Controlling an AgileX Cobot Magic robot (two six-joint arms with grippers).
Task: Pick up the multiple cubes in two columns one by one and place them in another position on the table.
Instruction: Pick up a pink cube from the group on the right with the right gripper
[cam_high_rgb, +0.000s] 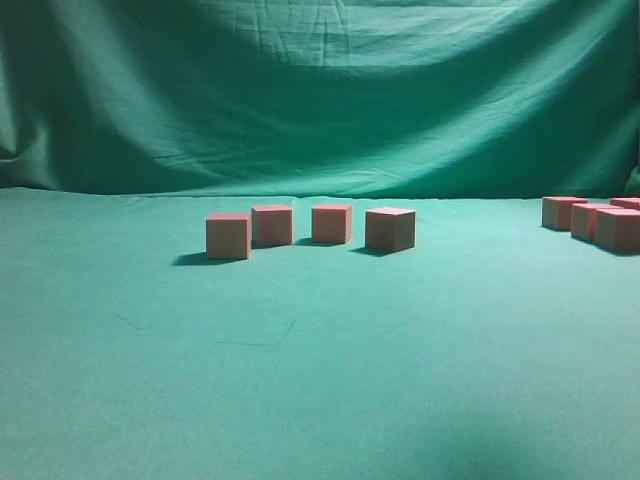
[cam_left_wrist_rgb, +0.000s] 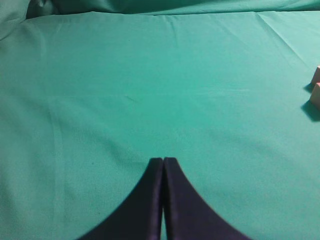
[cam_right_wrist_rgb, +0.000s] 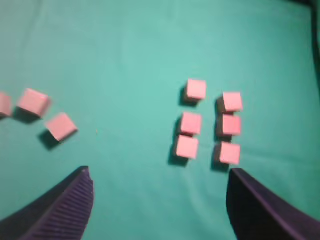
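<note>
On the table (cam_right_wrist_rgb: 130, 45): six cubes (cam_right_wrist_rgb: 207, 122) in two columns, four loose cubes (cam_right_wrist_rgb: 60, 126) apart. Right gripper (cam_right_wrist_rgb: 157, 205) spread wide, empty; left gripper (cam_left_wrist_rgb: 163, 162) closed, empty.

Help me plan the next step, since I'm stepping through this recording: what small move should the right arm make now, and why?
Probably lower the right hand onto the nearest cube in the two columns. The hand hangs open and empty above the table, six cubes remain in the columns, and the left hand is shut, away from them.
</note>
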